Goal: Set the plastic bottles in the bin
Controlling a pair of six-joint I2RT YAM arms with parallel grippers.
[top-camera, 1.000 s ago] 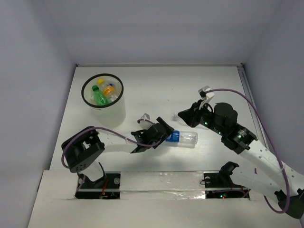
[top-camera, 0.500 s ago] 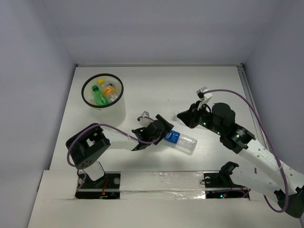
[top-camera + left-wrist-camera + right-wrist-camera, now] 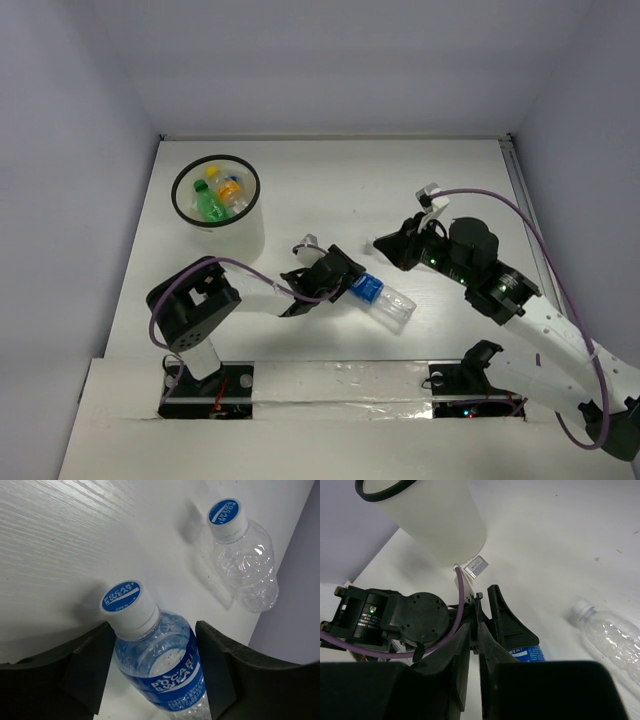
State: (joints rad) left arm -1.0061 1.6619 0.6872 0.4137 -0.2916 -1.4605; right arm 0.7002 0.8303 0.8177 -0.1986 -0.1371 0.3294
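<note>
My left gripper (image 3: 340,277) is closing on a clear bottle with a blue label (image 3: 382,298) near its neck, low over the table centre; in the left wrist view (image 3: 154,630) the fingers flank that bottle (image 3: 165,665). A second clear bottle with a blue-topped cap (image 3: 243,555) lies on the table beyond it and shows in the right wrist view (image 3: 615,640). My right gripper (image 3: 385,244) is shut and empty (image 3: 475,630), just right of the left gripper. The white bin (image 3: 240,232) stands at the back left (image 3: 435,520), with a green bottle (image 3: 209,205) and an orange-labelled bottle (image 3: 229,188) inside.
The walls of the white enclosure ring the table. A purple cable (image 3: 500,200) loops over the right arm. The left arm's wrist body (image 3: 417,620) fills the middle of the right wrist view.
My left gripper has shifted slightly and swung the blue-labelled bottle from level to slanting, its base toward the near right. My right gripper has stayed in place.
</note>
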